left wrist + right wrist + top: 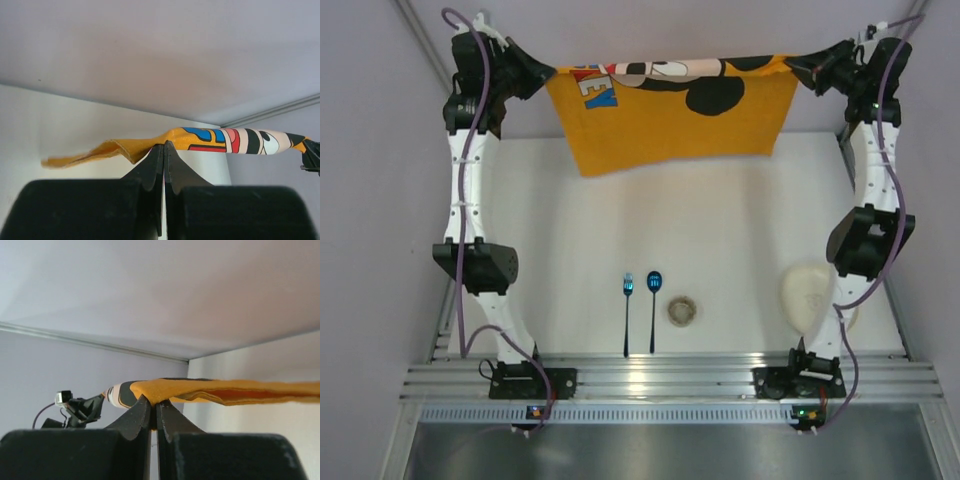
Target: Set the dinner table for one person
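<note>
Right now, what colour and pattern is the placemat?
The placemat is orange with a Mickey Mouse print; best in top external.

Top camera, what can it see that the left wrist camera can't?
Only the top camera shows the things lying on the dinner table: the fork, the spoon, a small round object and a white dish, plus both whole arms. Only the left wrist camera shows, up close, the left gripper shut tight on the edge of the orange Mickey Mouse placemat. Both show that placemat held in the air between the left gripper and the right gripper.
</note>
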You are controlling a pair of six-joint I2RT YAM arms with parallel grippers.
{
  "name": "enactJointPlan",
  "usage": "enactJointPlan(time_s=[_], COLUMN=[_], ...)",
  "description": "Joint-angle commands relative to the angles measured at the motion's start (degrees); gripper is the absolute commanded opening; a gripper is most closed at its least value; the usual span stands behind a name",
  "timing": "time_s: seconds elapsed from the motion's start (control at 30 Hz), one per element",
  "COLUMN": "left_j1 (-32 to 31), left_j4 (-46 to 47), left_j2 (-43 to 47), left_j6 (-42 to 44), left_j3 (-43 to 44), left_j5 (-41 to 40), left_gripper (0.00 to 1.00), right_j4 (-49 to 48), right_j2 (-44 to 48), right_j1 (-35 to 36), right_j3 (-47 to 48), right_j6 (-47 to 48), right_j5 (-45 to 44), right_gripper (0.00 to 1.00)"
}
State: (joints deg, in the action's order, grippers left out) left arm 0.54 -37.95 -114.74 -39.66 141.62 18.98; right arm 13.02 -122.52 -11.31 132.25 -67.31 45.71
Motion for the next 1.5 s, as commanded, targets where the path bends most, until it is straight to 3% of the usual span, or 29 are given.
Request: enactJointPlan(time_s=[0.0, 0.1, 0.17, 0.27, 0.3, 0.4, 0.57, 0.73, 1.1, 1.17, 1.2, 1.23, 1.27, 1.3, 1.33, 1.37, 1.43, 1.47], left_j1=[1.1, 1.1, 1.1, 1.1, 1.1, 1.2, 1.2, 1.7, 1.7, 1.6, 1.7, 1.7, 1.7, 1.6, 1.7, 1.6, 1.6, 1.7], left_j4=[6.6, 2.7, 1.3, 3.9, 5.6, 8.7, 9.6, 11.9, 9.1, 6.7, 5.5, 3.4, 2.3, 1.6, 1.0, 0.6, -0.1, -0.1], left_j2=[11.9, 18.6, 22.2, 30.0, 34.4, 40.3, 39.9, 33.4, 30.5, 30.8, 31.1, 31.9, 32.6, 33.4, 34.4, 36.6, 38.4, 39.5], left_j6=[2.1, 6.3, 7.5, 6.7, 6.2, 5.4, 7.2, 6.7, 8.2, 8.4, 8.4, 8.2, 8.1, 7.9, 7.6, 7.5, 6.9, 6.8], left_j3=[-5.4, -14.7, -21.5, -38.8, -48.8, -64.7, -81.0, -86.2, -89.7, -88.8, -88.5, -87.6, -87.1, -86.8, -86.5, -85.9, -85.1, -83.9], left_j5=[2.1, -0.3, -1.1, -1.5, -1.8, -3.6, -4.2, 1.0, -3.6, -3.9, -4.0, -4.2, -4.1, -4.0, -3.6, -3.7, -4.9, -5.3], left_gripper=[0.0, 0.0, 0.0, 0.0, 0.0, 0.0, 0.0, 0.0, 0.0, 0.0, 0.0, 0.09, 0.19, 0.33, 0.42, 0.6, 0.72, 0.93], right_j4=[-17.0, -14.9, -4.0, 2.6, 4.9, 6.5, 6.1, 8.2, 15.9, 18.2, 20.6, 22.7, 22.8, 24.5, 25.8, 26.7, 28.6, 28.9], right_j2=[12.5, 22.3, 24.8, 29.8, 30.8, 31.0, 27.6, 23.1, 22.4, 23.3, 23.8, 25.1, 25.8, 26.6, 27.4, 29.0, 30.5, 31.7], right_j1=[-1.8, -2.0, -1.7, -1.6, -1.6, -1.5, -1.6, -1.4, -1.3, -1.3, -1.3, -1.3, -1.4, -1.3, -1.3, -1.3, -1.3, -1.3], right_j3=[-6.4, -23.5, -31.4, -44.3, -47.1, -56.9, -67.0, -70.9, -72.8, -73.1, -73.4, -73.6, -73.8, -73.9, -73.5, -73.3, -71.5, -70.6], right_j6=[-6.0, -0.6, 4.3, 11.4, 13.7, 16.6, 22.9, 27.1, 34.0, 35.8, 36.2, 36.9, 37.1, 37.2, 37.2, 37.2, 37.1, 36.6], right_j5=[3.9, 4.1, 3.7, 0.4, 0.3, -1.1, -2.8, -1.9, -3.0, -4.6, -5.3, -6.3, -6.8, -7.4, -8.1, -9.4, -10.1, -10.5], right_gripper=[0.0, 0.0, 0.0, 0.0, 0.0, 0.0, 0.0, 0.0, 0.01, 0.08, 0.23, 0.44, 0.44, 0.59, 0.64, 0.69, 0.74, 0.74])
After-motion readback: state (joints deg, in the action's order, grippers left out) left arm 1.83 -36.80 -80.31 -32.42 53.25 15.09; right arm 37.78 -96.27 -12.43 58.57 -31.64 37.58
